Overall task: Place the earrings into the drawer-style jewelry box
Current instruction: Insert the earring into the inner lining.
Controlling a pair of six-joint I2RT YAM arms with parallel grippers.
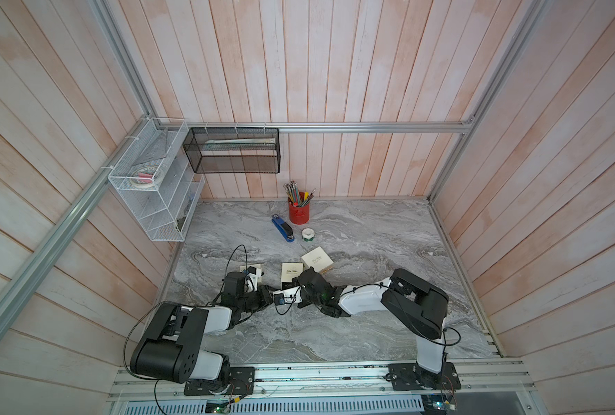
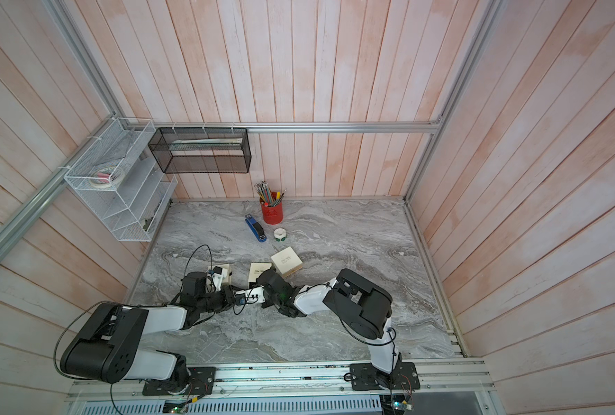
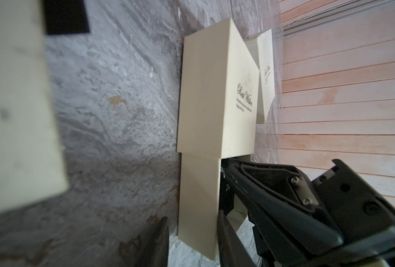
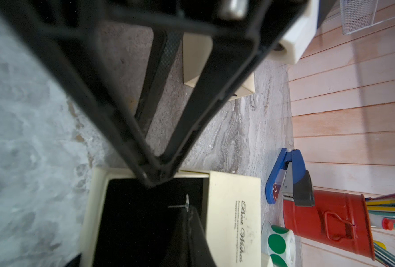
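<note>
The cream drawer-style jewelry box (image 1: 292,270) lies mid-table, lettered sleeve (image 4: 234,215) up. Its black-lined drawer (image 4: 143,219) is slid out toward the arms. In the right wrist view my right gripper (image 4: 188,209) hangs over the drawer's lining near the sleeve's mouth, shut on a small silver stud earring (image 4: 186,201). My left gripper (image 3: 193,245) straddles the drawer's cream side wall (image 3: 198,203). One finger (image 3: 226,240) lies against that wall and the other finger (image 3: 159,242) stands a little off it. A second earring is not in view.
A closed cream box (image 1: 316,262) sits just right of the open one, and another cream box (image 1: 253,269) lies left under my left wrist. Behind stand a blue stapler (image 1: 283,229), a red pencil can (image 1: 298,212) and a sticker roll (image 1: 308,234). Wire racks (image 1: 155,179) hang at the back left.
</note>
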